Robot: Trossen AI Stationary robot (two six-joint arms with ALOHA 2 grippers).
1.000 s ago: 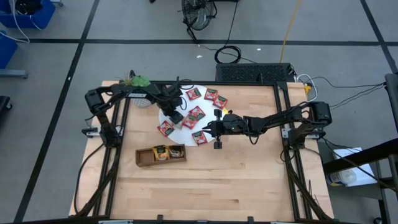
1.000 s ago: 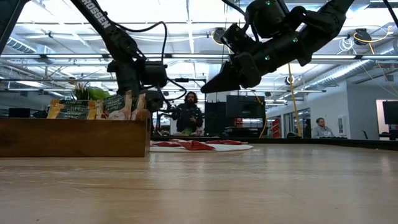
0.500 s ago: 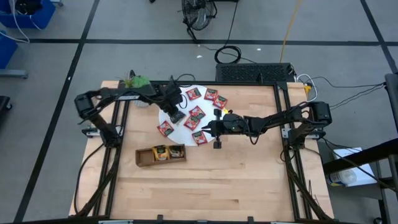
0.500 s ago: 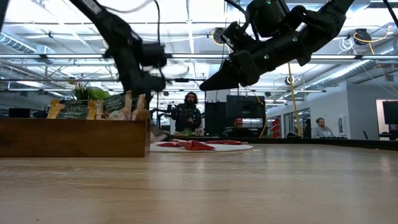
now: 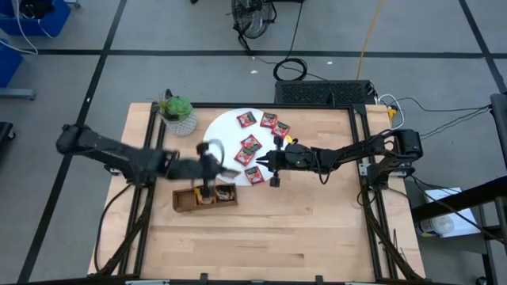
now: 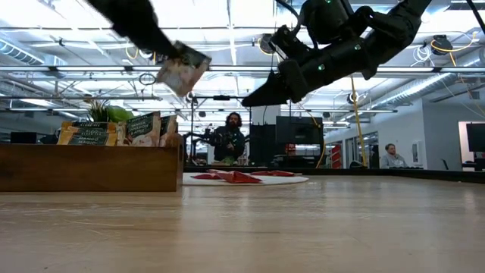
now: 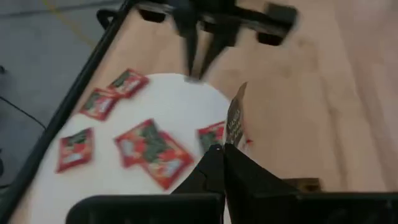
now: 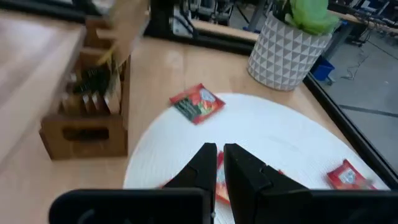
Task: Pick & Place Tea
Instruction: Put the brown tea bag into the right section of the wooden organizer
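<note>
A: Transport is the step judged to be in hand. From above, the left gripper [image 5: 207, 170] is seen at the near edge of the white disc [image 5: 226, 127], just over the wooden tray [image 5: 186, 202], with a pale sachet [image 5: 211, 150] at its tip. Seven red sachets [image 5: 251, 147] are left lying on the disc. The right gripper [image 5: 273, 169] is held over the disc's edge on the side away from the tray.

B: What is called for next?

A: By judgement, the sachet must be lowered into one compartment of the tray and released. Which compartment cannot be told.

B: And from table height?

A: Height is shown, which is lost from above: the held sachet [image 6: 181, 71] is carried tilted, well above the tray [image 6: 91, 168], where stored sachets [image 6: 144, 125] are seen standing upright. The potted plant [image 6: 104, 113] is glimpsed behind the tray. The disc [image 6: 250, 180] is seen only as a thin line beyond the tray, and the right gripper [image 6: 254, 98] hangs well above it.

B: The left wrist view?

A: The grip itself is shown: the sachet [image 7: 236, 121] is pinched on edge between closed fingers [image 7: 208, 171], the disc [image 7: 118, 180] beneath.

B: The right wrist view?

A: Its fingers [image 8: 202, 162] are seen pressed together on nothing, above the disc [image 8: 273, 143], the tray [image 8: 87, 118] beside it.
</note>
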